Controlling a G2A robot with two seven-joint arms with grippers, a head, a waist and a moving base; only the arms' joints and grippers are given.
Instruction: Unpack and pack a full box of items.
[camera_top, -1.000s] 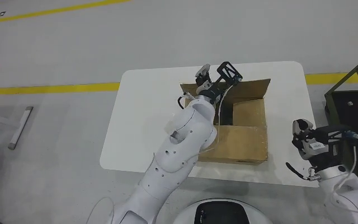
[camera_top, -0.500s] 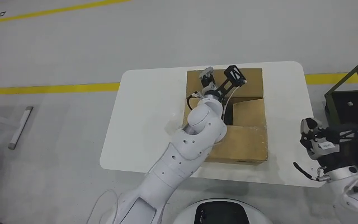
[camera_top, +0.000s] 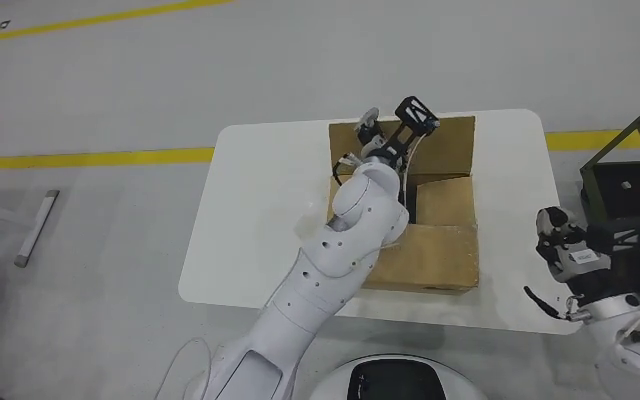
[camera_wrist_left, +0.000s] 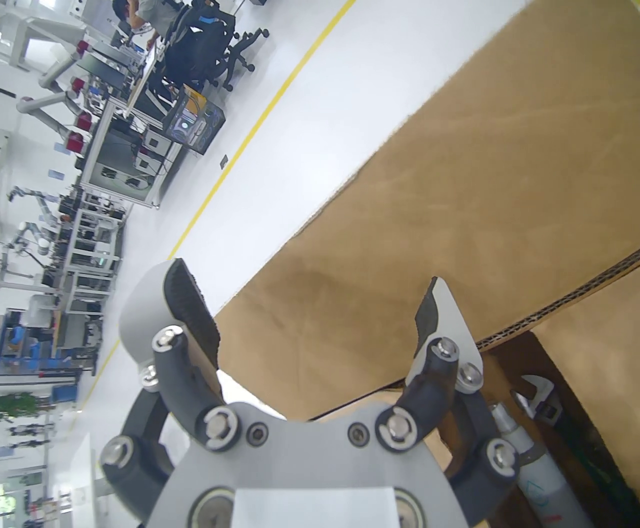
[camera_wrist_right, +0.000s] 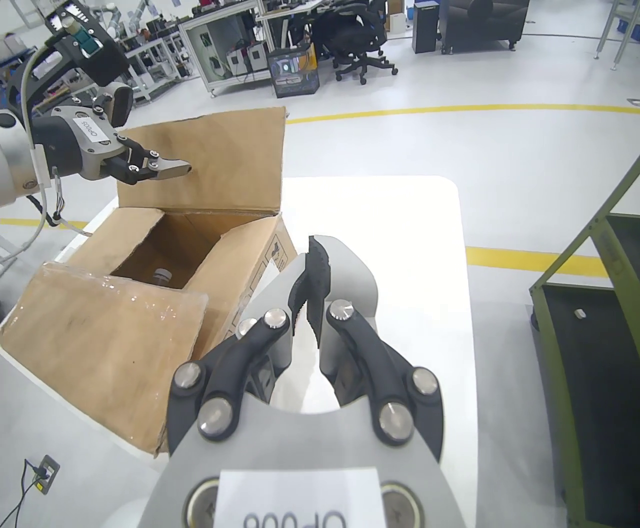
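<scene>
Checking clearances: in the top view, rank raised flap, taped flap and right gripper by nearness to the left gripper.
1. Raised flap, beside the left gripper, far side.
2. Taped flap, near side.
3. Right gripper, by the table edge, right side.

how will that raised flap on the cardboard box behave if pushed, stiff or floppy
The raised flap is flat, unbent corrugated cardboard, so probably stiff and light. Hinged at its fold, it likely swings as one sheet and may spring back.

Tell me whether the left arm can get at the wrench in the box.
Probably yes. The left gripper is open beside the raised flap, and the wrench lies close by in the uncovered part of the box. The near flap covers part of it, so it looks tight.
</scene>
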